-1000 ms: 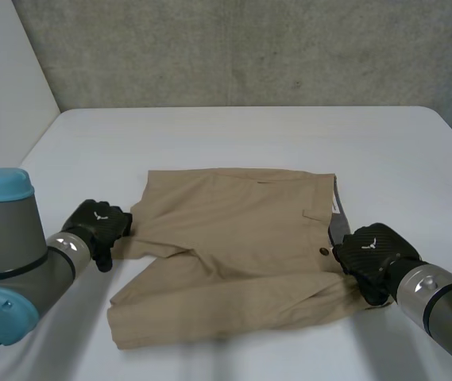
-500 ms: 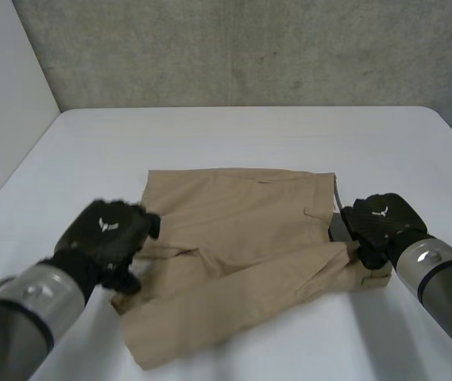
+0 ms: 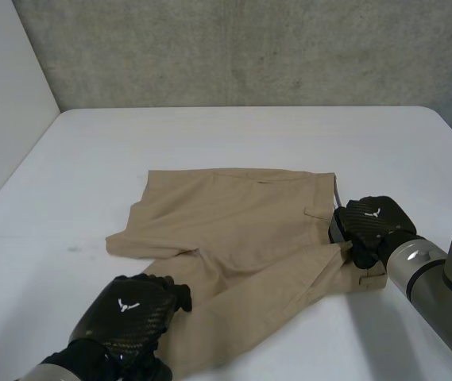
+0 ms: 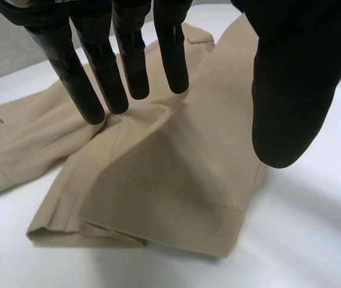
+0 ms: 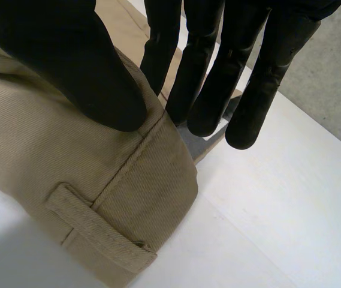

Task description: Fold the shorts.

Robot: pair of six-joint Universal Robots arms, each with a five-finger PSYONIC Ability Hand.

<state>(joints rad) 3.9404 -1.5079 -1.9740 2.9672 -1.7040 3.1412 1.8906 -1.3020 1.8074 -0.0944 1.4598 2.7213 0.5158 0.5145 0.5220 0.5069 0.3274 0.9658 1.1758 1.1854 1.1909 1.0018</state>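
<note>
Tan shorts (image 3: pixel 241 230) lie flat in the middle of the white table (image 3: pixel 249 135), waistband to the right and legs to the left. My left hand (image 3: pixel 126 317) hovers over the near leg's hem (image 4: pixel 158 210). Its fingers (image 4: pixel 98 78) are straight and its thumb (image 4: pixel 290 90) is spread wide, and they hold nothing. My right hand (image 3: pixel 372 226) is at the near end of the waistband. There its thumb (image 5: pixel 68 66) presses on the folded waistband (image 5: pixel 80 156) and its fingers (image 5: pixel 206 72) curl behind the fold, pinching it.
A belt loop (image 5: pixel 98 231) sits on the waistband just below my right thumb. Bare table surrounds the shorts on all sides. A grey wall (image 3: pixel 249 48) runs behind the table's far edge.
My left hand left the far leg's hem, opened and swung to the near leg. My right hand carried the waistband end a little away from the near edge.
</note>
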